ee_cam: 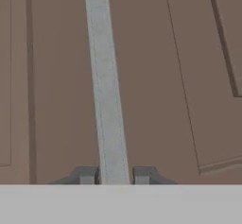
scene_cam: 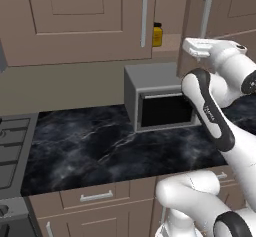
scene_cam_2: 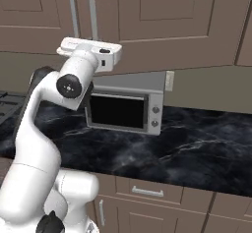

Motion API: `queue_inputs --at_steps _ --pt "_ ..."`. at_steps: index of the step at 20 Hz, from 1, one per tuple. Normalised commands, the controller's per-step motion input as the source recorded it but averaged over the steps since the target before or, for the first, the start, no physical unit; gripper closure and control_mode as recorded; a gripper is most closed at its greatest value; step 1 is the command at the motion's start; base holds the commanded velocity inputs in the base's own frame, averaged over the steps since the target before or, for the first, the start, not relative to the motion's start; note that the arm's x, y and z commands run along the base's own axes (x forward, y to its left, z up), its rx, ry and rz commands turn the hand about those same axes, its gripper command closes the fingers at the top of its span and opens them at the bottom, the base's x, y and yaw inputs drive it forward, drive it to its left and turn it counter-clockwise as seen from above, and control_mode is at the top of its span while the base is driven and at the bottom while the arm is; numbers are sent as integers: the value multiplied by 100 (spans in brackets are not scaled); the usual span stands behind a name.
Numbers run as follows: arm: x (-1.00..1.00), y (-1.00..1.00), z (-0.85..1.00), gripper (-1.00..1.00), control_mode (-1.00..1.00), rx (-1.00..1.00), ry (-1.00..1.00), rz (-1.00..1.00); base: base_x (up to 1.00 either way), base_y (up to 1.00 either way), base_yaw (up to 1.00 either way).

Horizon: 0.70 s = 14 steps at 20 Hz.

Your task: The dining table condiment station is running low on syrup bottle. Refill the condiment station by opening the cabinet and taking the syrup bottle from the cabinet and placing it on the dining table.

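- While the claw is pinched shut on the silver bar handle, low centre of the hand view, that rigid bar should give a firm, if slick, hold.
- Its cabinet door, upper right of the left base view, stands swung partly open.
- Beside it, a yellow jar shows on the shelf.
- I cannot see the syrup bottle; I'd judge it light, stiff, slippery, best gripped round the body.

Grey microwave sits far on the black marble surface, dark door facing near. Stove at left edge. Drawers with silver handles below. Yellow jar, black lid, up on shelf above microwave.
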Motion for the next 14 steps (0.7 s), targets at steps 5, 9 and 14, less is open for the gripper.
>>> queue_inputs --at_steps 5,9,14 --pt "-100 -25 2 100 -100 0 0 -6 0 0 0" --pt "-100 -32 17 100 -100 0 2 -4 0 0 0" --pt "-93 -26 15 100 -100 -1 8 -3 0 0 0"
